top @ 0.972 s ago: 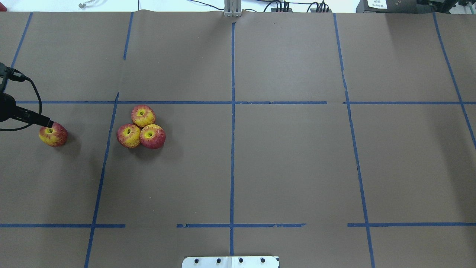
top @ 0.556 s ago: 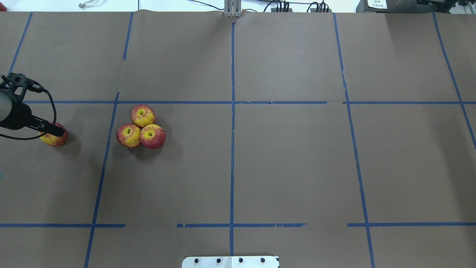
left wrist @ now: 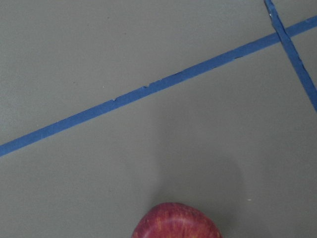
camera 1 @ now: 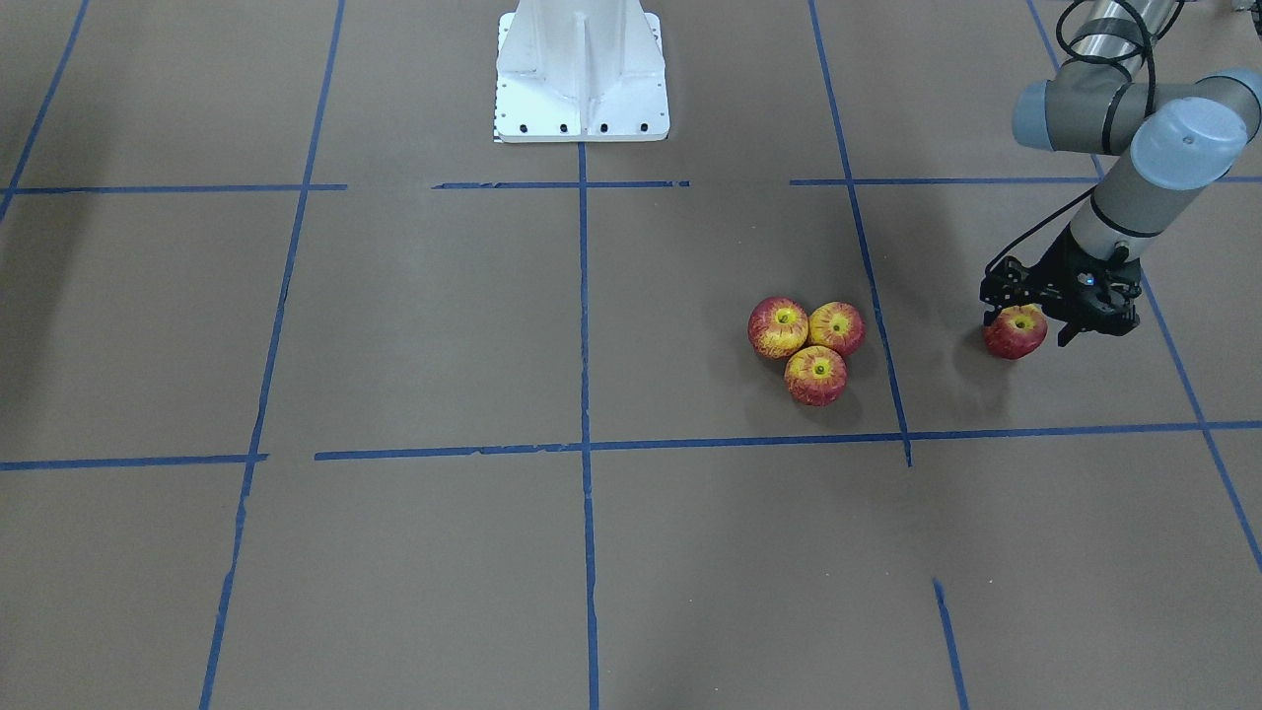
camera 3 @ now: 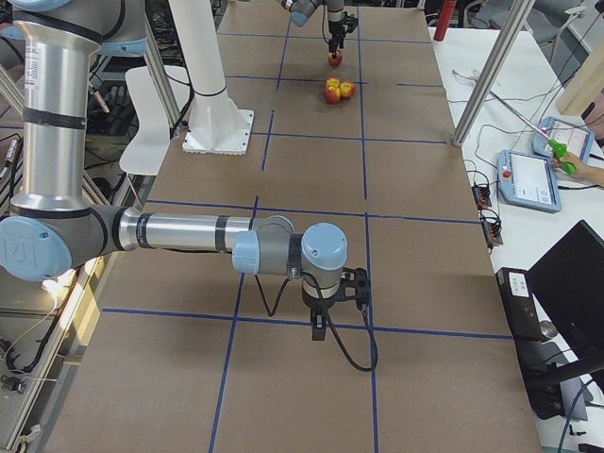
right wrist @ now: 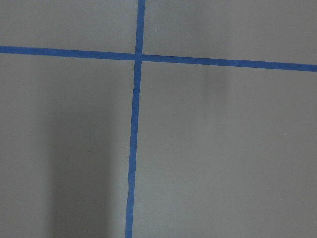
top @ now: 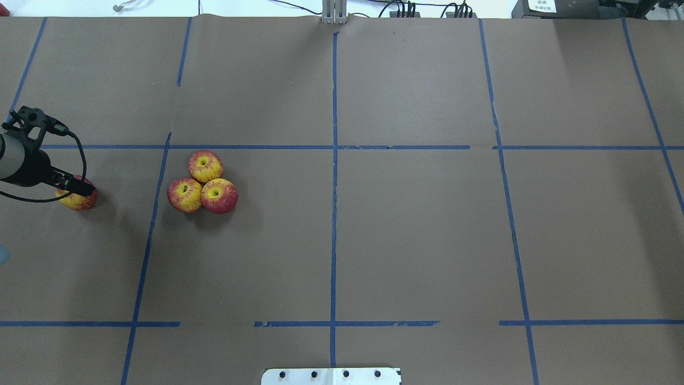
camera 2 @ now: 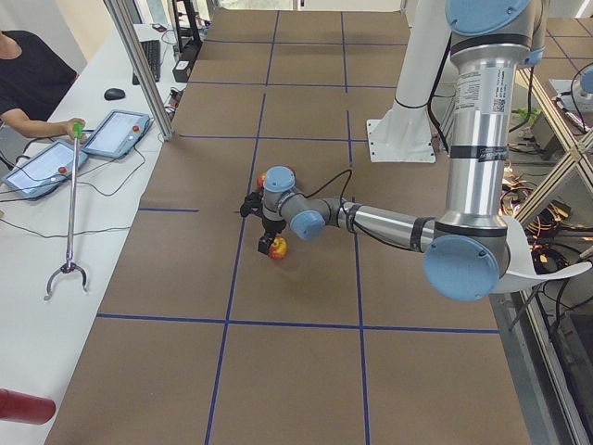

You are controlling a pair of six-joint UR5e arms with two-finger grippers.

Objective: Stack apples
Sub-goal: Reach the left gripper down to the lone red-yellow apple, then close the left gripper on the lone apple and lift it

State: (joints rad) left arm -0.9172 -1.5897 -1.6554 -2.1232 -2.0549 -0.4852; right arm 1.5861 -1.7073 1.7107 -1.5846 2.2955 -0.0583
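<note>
Shows the left gripper (camera 1: 1027,325) low over the lone apple (camera 1: 1016,333), jaws spread and standing one to either side of the fruit; leaves unclear whether the pads touch the skin. Places that apple on the table (camera 1: 394,325), well apart from the cluster of three apples (camera 1: 813,360) and across a blue tape line (camera 1: 866,296) from it. Finds the three touching one another in a triangle, dimples up, with a hollow at the centre. Catches only the red crown of the lone apple at the bottom edge of the left wrist view, with no fingers in sight. Sets the right gripper (camera 3: 326,324) far off, near a tape crossing; cannot tell its opening from the side view alone. Judged light, rigid, smooth-skinned and round, so apt to roll or to squirt from an off-centre pinch. Best taken across the widest girth, dimple upward, with a moderate squeeze. Calls for a gentle release over the hollow, since a nudge could scatter the base.
</note>
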